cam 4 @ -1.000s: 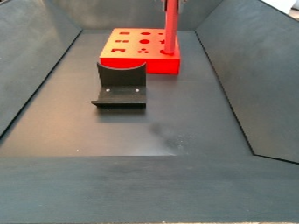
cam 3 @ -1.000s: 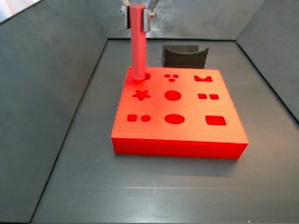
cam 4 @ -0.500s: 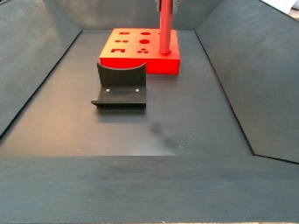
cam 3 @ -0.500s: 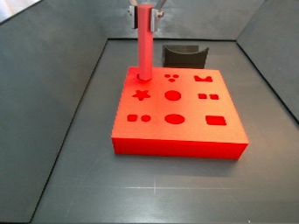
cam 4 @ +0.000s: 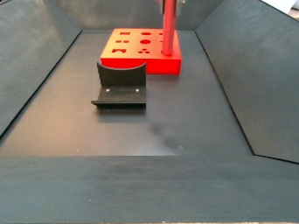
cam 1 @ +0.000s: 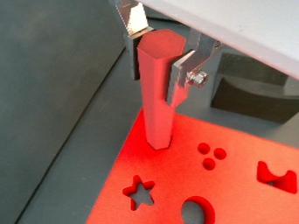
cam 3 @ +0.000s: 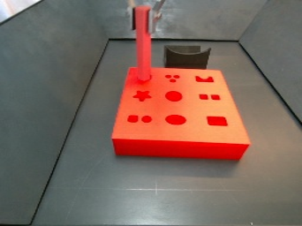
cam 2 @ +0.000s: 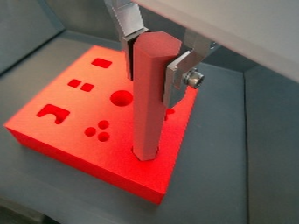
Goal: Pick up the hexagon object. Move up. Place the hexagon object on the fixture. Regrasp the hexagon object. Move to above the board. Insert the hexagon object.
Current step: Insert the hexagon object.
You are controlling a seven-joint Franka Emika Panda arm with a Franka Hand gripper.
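My gripper (cam 1: 158,57) is shut on the top of the hexagon object (cam 1: 156,92), a long red-pink rod that hangs upright. Both wrist views show the silver fingers (cam 2: 181,74) clamping its flat sides. Its lower end meets the top of the red board (cam 1: 239,179) near a corner, next to the star hole (cam 1: 142,192). Whether the tip is inside a hole is hidden. In a side view the rod (cam 3: 143,44) stands over the board's (cam 3: 177,119) far left corner, below the gripper (cam 3: 144,11). It also shows in another side view (cam 4: 169,26).
The dark fixture (cam 3: 185,56) stands just behind the board, and it shows beside the board in a side view (cam 4: 121,85). Grey sloping walls (cam 3: 71,62) enclose the dark floor (cam 4: 152,131).
The rod and gripper have shifted slightly sideways over the board's corner. The grip is unchanged.
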